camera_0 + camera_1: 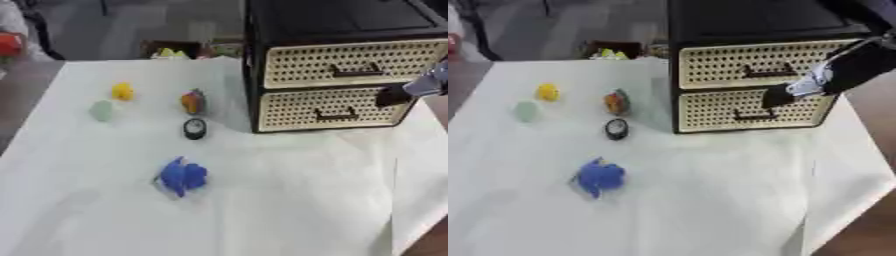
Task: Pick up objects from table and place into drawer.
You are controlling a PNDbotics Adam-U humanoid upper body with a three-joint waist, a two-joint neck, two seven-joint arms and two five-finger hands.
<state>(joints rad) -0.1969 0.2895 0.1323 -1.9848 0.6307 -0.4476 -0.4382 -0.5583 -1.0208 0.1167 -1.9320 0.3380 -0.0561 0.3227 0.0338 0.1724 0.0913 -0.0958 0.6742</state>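
A black cabinet with two cream mesh drawers stands at the back right; the upper drawer [754, 65] and the lower drawer [750, 107] are both closed. My right hand [779, 96] comes in from the right and hovers in front of the lower drawer, just above its handle [754, 116]; the fingers are blurred. On the white table lie a blue toy [182, 176], a small black round thing [194, 128], an orange and grey toy [192, 101], a yellow toy [122, 91] and a pale green thing [102, 110]. My left hand is out of view.
The white cloth table [289, 200] ends in an edge at the lower right. A dark box with yellow things [171, 50] sits beyond the table's far edge. A person's sleeve and a red thing [9, 42] show at the top left.
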